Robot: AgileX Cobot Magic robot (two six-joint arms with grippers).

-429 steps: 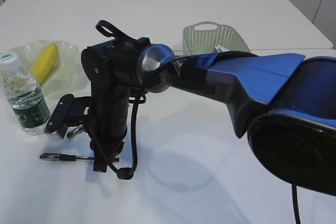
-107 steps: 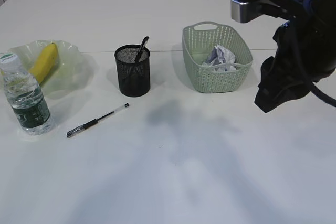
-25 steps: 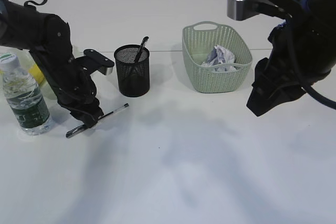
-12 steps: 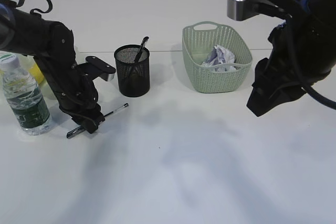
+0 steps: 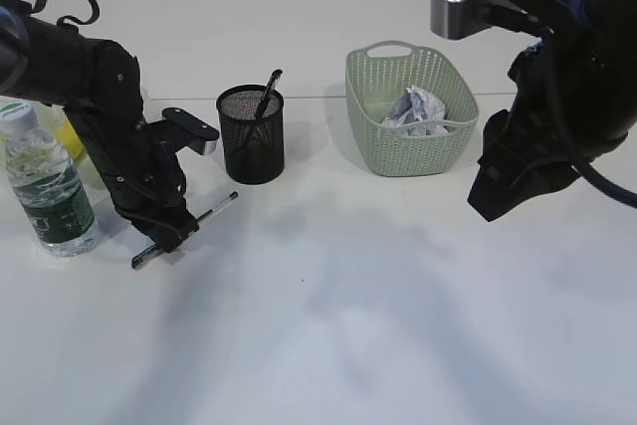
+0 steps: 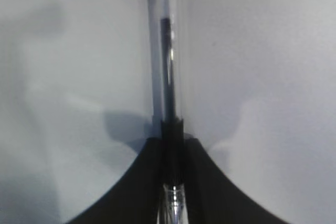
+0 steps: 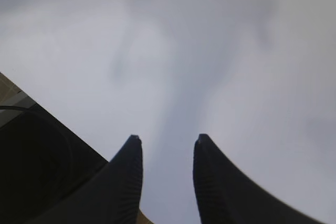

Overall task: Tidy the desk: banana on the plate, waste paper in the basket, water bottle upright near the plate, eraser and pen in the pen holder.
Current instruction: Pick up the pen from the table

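Observation:
My left gripper (image 5: 171, 236) is shut on a clear-barrelled black pen (image 5: 214, 206), low over the table in front of the black mesh pen holder (image 5: 251, 134). In the left wrist view the pen (image 6: 167, 77) runs straight out from between the shut jaws (image 6: 172, 137). Another pen stands in the holder. The water bottle (image 5: 48, 189) stands upright at the left beside the pale plate, which my left arm mostly hides along with the banana. Crumpled paper (image 5: 418, 108) lies in the green basket (image 5: 409, 151). My right gripper (image 7: 167, 141) is open and empty, above bare table. No eraser shows.
My right arm (image 5: 557, 97) hangs raised at the right of the basket. White table surface stretches across the front and middle.
My left gripper has closed on the pen; the pen's free end has swung a little toward the holder and its near end has shifted. The right arm has risen and moved back to the right.

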